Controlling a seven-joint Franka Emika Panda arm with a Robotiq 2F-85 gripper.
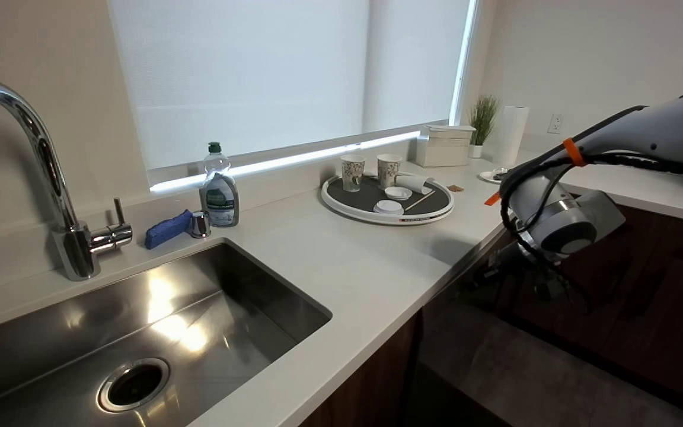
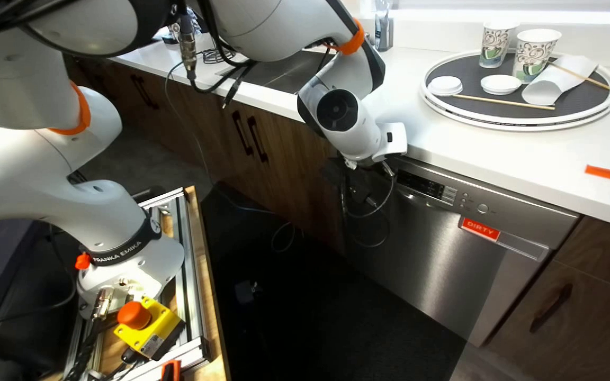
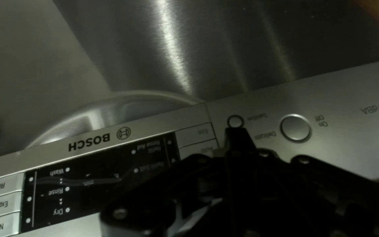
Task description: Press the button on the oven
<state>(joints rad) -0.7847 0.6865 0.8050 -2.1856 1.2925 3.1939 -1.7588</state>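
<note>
The black metal gripper [image 3: 240, 140] enters from the bottom of the wrist view; its fingers [image 3: 238, 136] appear pressed together, though the picture is dim there. In both exterior views they sink into shadow. Right at the tips sits a small round silver button [image 3: 235, 121] labelled "Sanitize", its edge overlapped by them; whether they touch cannot be told. They also hide the surface next to the word "Delicate". Right of the fingers in the wrist view is a larger round silver button [image 3: 295, 127] marked "On Off", fully visible; left of them runs a glossy black display strip [image 3: 90, 184], partly covered by the linkage [image 3: 156, 187]. All belong to the brushed stainless-steel built-in appliance [image 2: 434, 254] directly before the fingers, one end of it blocked by the arm [image 2: 347, 127] in an exterior view. Above them spreads the white countertop [image 2: 485, 146], then a round dark tray [image 2: 519, 125] with a white rim, bearing two patterned paper cups [image 2: 534, 58]. Farther off, in an exterior view, a white plate [image 1: 485, 177] is partly hidden behind the arm.
</note>
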